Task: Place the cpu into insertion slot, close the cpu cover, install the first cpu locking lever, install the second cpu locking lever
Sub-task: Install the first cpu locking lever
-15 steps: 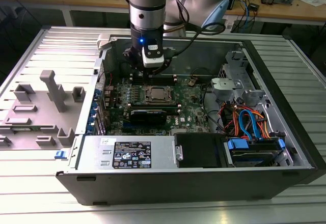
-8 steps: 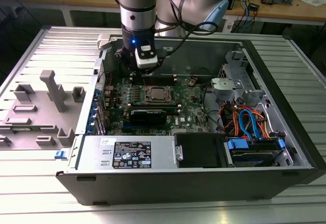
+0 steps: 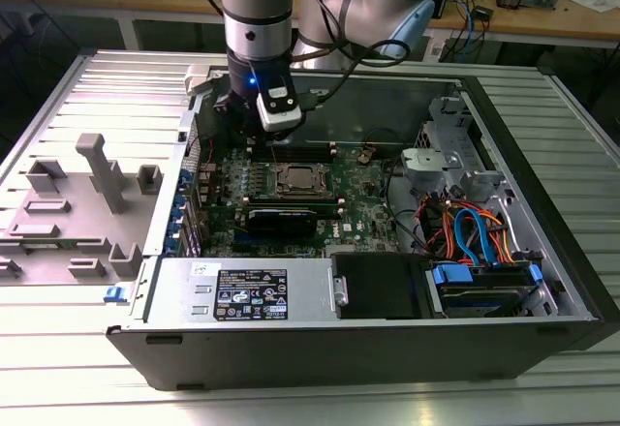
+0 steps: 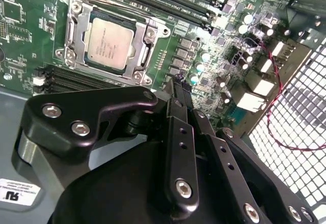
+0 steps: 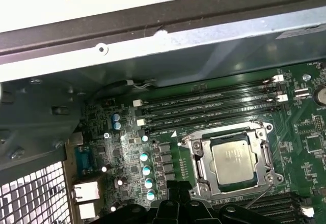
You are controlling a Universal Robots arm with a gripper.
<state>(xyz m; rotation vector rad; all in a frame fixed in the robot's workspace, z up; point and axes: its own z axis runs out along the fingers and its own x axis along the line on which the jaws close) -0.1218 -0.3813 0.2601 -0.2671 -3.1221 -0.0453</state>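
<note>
From where I stand, a dark grey computer case lies open on a ribbed aluminium table. The silver-grey robot arm reaches down into it, with a white camera block at its black wrist, low over the green motherboard. Near it is the square, silver-rimmed insertion slot, and the flat grey cpu sits inside. A long black heatsink bar lies just beside the slot. Orange and blue cables bunch up well apart, toward the exterior view's right.

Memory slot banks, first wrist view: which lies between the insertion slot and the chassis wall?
The bank running between the insertion slot and the grey chassis wall; the other bank lies on the slot's opposite side, away from the wall.
</note>
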